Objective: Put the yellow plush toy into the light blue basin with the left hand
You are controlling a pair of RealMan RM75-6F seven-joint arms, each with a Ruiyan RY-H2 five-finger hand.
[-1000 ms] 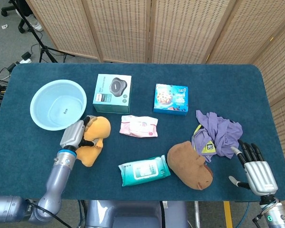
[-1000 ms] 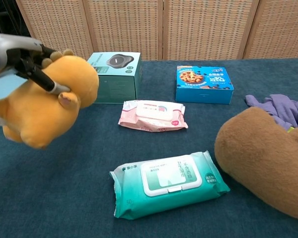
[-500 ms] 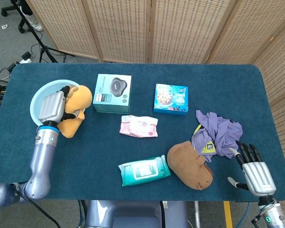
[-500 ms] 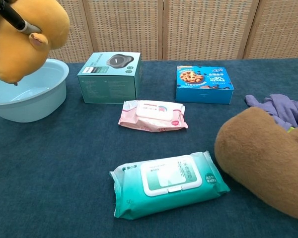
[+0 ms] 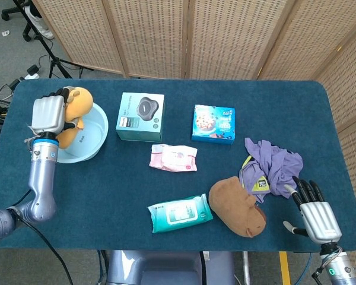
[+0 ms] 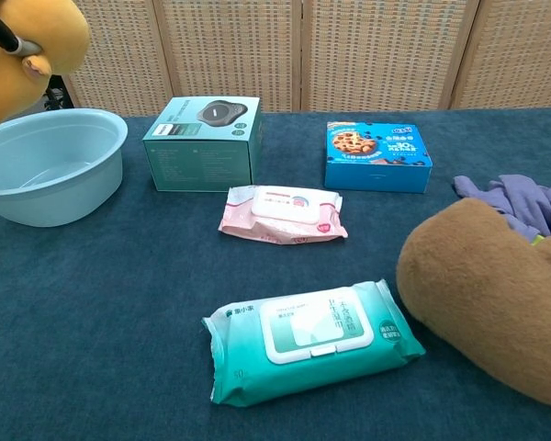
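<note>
My left hand [image 5: 47, 114] grips the yellow plush toy [image 5: 74, 110] and holds it in the air above the light blue basin [image 5: 89, 139] at the table's left. The chest view shows the yellow plush toy [image 6: 28, 55] in the top left corner, hanging over the basin [image 6: 50, 179], with only a dark fingertip of the hand showing. The basin's inside looks bare. My right hand [image 5: 316, 214] hovers over the front right edge of the table, fingers spread, holding nothing.
A teal box [image 5: 140, 116] stands just right of the basin. A blue cookie box [image 5: 213, 123], pink wipes pack [image 5: 174, 157], green wipes pack [image 5: 180, 213], brown plush [image 5: 237, 206] and purple cloth [image 5: 270, 166] lie across the middle and right.
My left hand has carried the yellow plush toy up from the table beside the basin and left, to above the basin. The right hand has barely moved.
</note>
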